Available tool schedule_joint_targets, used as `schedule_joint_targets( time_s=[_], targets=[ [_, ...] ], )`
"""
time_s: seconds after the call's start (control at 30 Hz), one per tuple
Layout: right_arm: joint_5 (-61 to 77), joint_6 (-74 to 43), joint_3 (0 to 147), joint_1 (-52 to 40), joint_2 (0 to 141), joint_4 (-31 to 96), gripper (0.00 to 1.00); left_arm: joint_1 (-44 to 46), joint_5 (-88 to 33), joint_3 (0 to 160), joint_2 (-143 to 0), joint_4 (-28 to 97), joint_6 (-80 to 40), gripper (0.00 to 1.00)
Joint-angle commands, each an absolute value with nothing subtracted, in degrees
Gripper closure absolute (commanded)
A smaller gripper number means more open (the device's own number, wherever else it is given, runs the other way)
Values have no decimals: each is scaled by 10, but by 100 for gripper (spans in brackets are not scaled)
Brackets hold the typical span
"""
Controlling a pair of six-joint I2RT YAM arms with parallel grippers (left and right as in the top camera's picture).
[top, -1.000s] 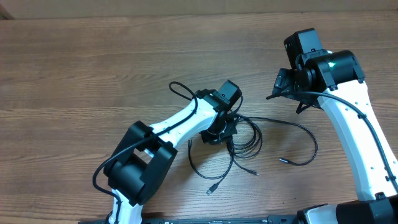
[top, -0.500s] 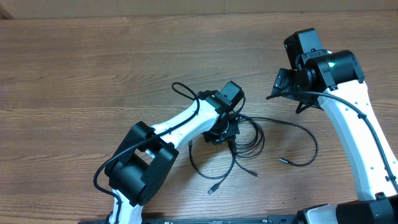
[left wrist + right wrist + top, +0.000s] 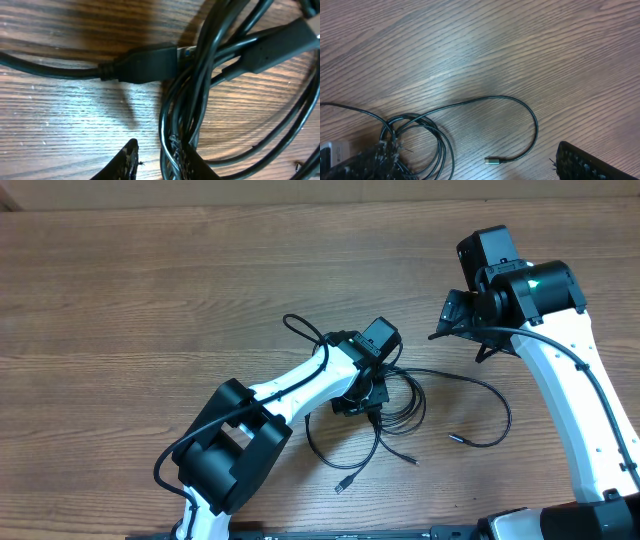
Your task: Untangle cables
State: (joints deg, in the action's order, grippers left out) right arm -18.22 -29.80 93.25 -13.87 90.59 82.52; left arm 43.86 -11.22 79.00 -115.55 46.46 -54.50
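White links, black joints and 1 black cable each are seen on the left arm (image 3: 300,378) and right arm (image 3: 545,385); 1 green light (image 3: 533,281) is lit on the right arm.

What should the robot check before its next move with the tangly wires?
1. Left end effector gripping the cables: cannot tell; strands run between its fingertips, but wood shows beside one fingertip.
2. Right end effector open and empty: ok.
3. Cables untangled: not ok; they are bunched at the left end effector.
4. Free end to pull: ok; the silver-tipped plug lies apart from the bunch on the table.
5. Right end effector clear of the cables: ok; it touches none.
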Motion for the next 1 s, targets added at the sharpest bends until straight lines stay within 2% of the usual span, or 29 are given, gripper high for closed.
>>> schedule_joint_targets(
  time_s=[0.0,0.97],
  targets=[
    [-183,-302,941,-138,898,823,0,441,-86,785,-1164,471,-549,71],
    [-177,-302,941,-138,898,823,0,453,-70,776,-1169,444,-560,65]
  ],
)
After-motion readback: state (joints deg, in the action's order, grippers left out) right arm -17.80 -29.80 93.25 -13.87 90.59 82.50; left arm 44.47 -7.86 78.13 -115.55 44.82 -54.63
